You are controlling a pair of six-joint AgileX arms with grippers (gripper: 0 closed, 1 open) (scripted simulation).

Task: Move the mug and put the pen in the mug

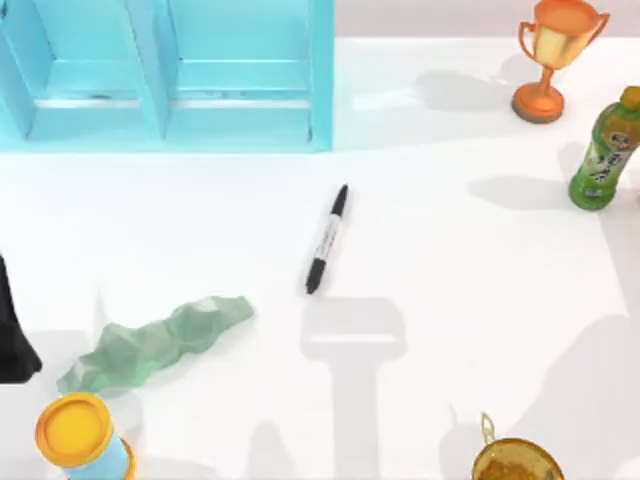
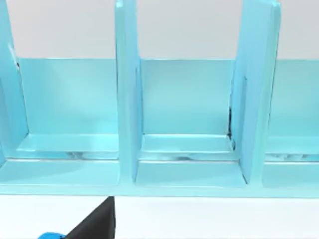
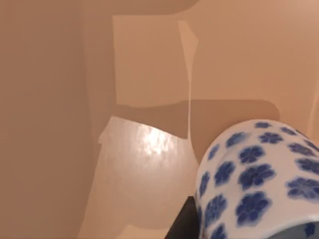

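The pen [image 1: 327, 239], a slim black marker with a pale label band, lies on the white table near the middle, its cap pointing toward the blue shelf. In the right wrist view the mug [image 3: 259, 179], white with blue flowers, sits very close to the camera against a beige room background, off the table. One dark finger [image 3: 180, 225] of my right gripper presses against the mug's side. My left arm [image 1: 14, 340] is parked at the table's left edge.
A light-blue shelf unit [image 1: 170, 80] stands at the back left. At the back right are a trophy [image 1: 555, 55] and a green bottle [image 1: 605, 150]. A crumpled green object [image 1: 150, 345], a yellow-topped can [image 1: 80, 435] and a gold cup [image 1: 515, 462] lie along the front.
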